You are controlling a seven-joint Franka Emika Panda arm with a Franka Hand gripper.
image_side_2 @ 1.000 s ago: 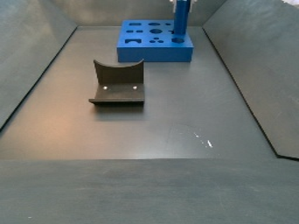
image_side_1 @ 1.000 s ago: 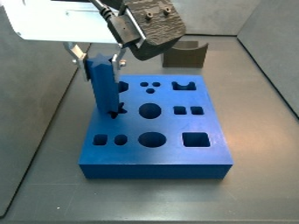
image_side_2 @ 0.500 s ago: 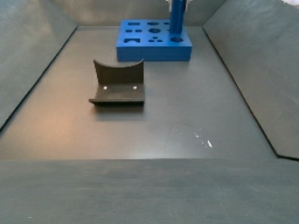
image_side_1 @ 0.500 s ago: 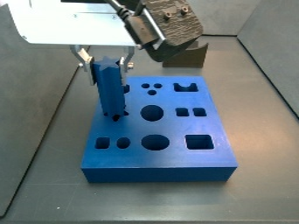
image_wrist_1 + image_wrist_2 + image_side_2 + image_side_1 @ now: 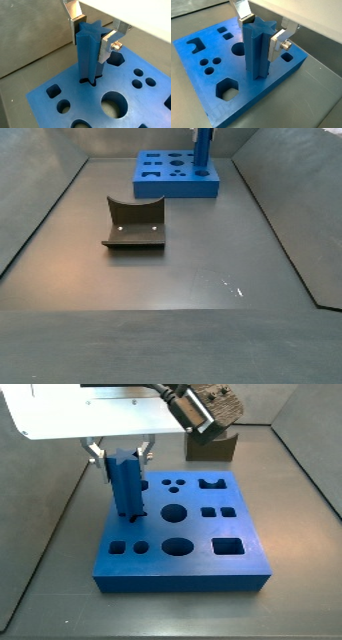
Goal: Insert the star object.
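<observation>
Star object (image 5: 87,55) upright between gripper (image 5: 91,31) fingers (image 5: 107,44), seemingly gripped.

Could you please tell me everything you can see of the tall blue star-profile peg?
The tall, slim blue star-profile peg looks like matte plastic, the same blue as the wide blue holed block. Its sides carry long ridges, giving a star-shaped top. It stands upright, its lower end over a star-shaped hole near the block's edge, all of its length above the surface. The gripper sits at its top, with the flat silver fingers against opposite sides.
</observation>
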